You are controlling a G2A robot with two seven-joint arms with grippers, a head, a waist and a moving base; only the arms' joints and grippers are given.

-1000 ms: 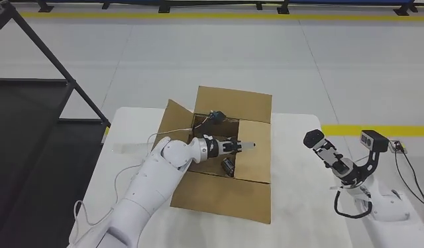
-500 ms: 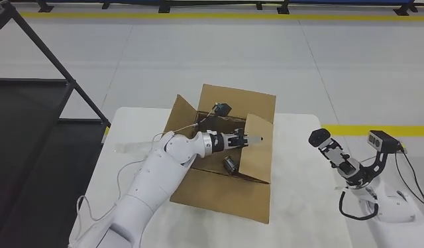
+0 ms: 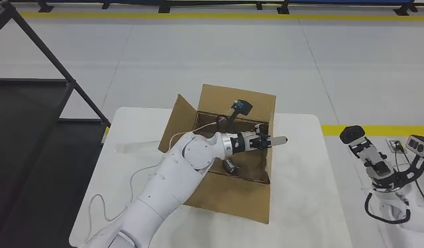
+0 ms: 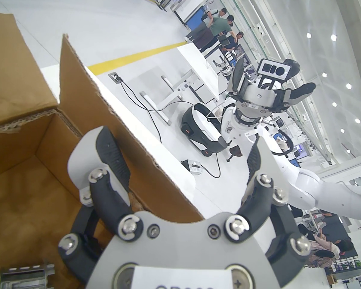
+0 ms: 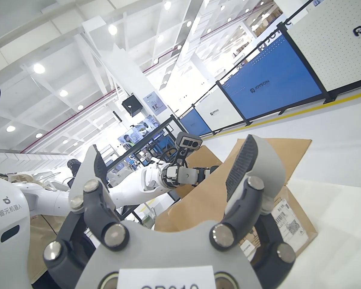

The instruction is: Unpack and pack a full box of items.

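Observation:
An open cardboard box (image 3: 228, 198) stands mid-table, its flaps up. My left gripper (image 3: 273, 142) reaches across the box at its right wall, open, with the upright right flap (image 4: 114, 112) next to its fingers and nothing held. A small dark item (image 3: 230, 166) lies inside the box, and a metal part (image 4: 24, 273) shows at the bottom of the box. My right gripper (image 3: 354, 134) hangs open and empty off the table's right side, well apart from the box (image 5: 276, 181).
The white table (image 3: 305, 201) has bare room right of the box and at the left. A thin white cable (image 3: 132, 182) trails along the left arm. A black metal frame (image 3: 40, 89) stands left of the table.
My left gripper has swept right across the box, and the right flap has gone from folded in to upright. The right arm has drawn away to the right.

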